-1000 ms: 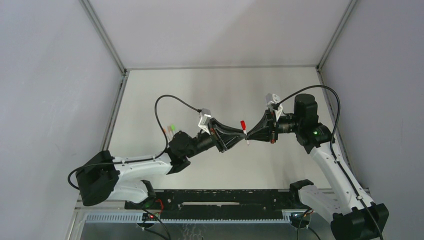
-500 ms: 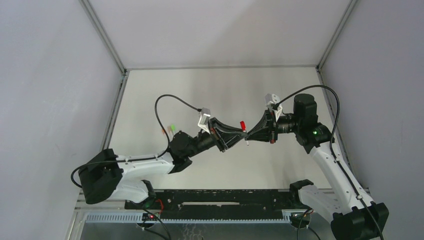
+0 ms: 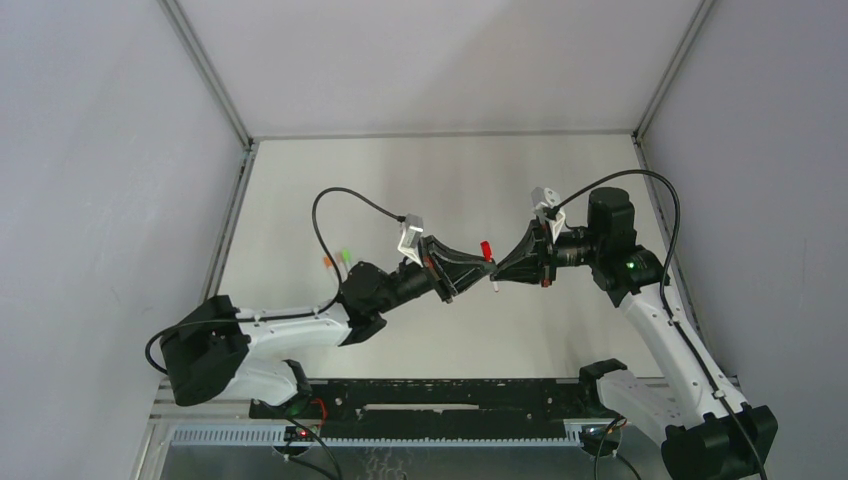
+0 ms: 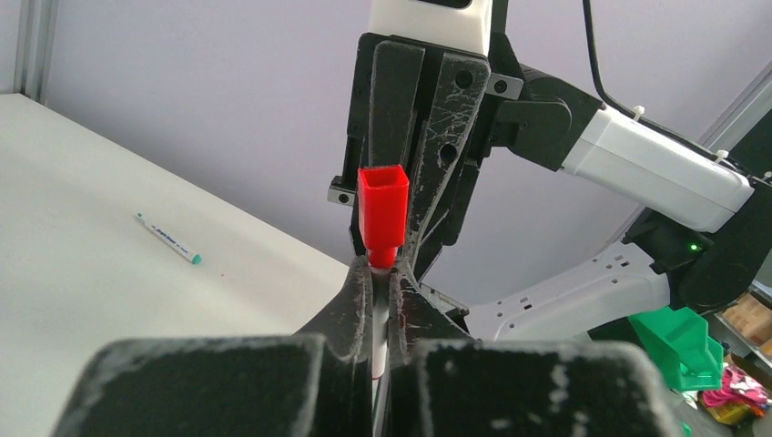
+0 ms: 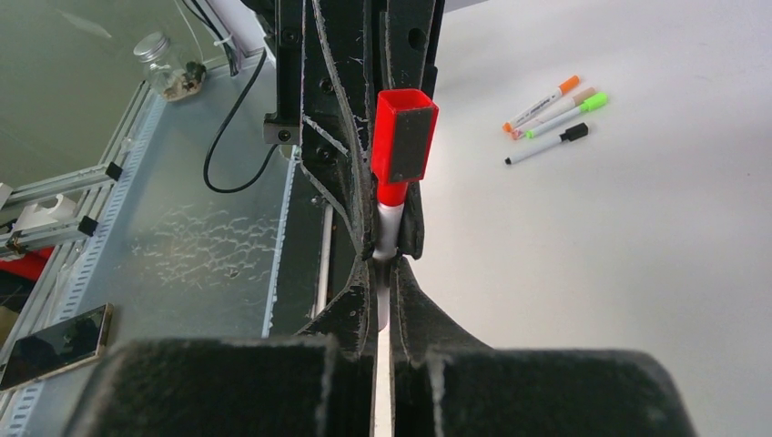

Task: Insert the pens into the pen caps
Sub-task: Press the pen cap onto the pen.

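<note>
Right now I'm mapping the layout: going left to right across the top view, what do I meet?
loose pens → left arm's white camera mount → red-capped pen → right arm's white camera mount

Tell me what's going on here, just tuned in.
Both arms meet in mid-air. The left gripper and the right gripper are each shut on the white barrel of one pen, with the red cap on its end; whether it is fully seated I cannot tell. On the table lie several other pens together, orange, green and black among them; a teal pen lies apart.
</note>
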`<state>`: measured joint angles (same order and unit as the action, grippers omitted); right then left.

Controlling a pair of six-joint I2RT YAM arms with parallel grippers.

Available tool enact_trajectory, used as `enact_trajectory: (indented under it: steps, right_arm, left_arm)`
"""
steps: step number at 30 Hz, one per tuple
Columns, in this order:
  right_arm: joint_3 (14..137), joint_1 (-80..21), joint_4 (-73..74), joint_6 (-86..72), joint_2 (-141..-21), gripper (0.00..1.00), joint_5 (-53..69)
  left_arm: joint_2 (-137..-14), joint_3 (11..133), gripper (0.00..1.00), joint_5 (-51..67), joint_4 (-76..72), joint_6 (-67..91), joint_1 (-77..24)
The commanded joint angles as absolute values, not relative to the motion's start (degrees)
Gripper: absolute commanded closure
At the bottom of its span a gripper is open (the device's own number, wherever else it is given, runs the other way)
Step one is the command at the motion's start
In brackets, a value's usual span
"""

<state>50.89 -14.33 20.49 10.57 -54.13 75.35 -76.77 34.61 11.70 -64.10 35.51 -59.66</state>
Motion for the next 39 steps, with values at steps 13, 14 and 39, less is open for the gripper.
enact_trajectory:
  steps: [13, 14, 39]
  right_arm:
    - [47.5, -15.1, 9.3, 0.8, -54.2, 0.51, 74.0]
    - [47.3, -15.1, 8.1, -0.4, -54.2, 0.51, 73.9]
    - [46.3, -16.4, 4.4, -4.1, -53.7, 1.0, 74.0]
  left_arm:
    - [-77.7, 38.3, 1.0, 5.3, -72.3, 35.3, -60.4]
    - [-78.0, 38.5, 1.0, 5.2, -72.4, 35.4, -60.5]
    - [-79.8, 38.1, 0.65, 3.3, -72.8, 37.1, -61.4]
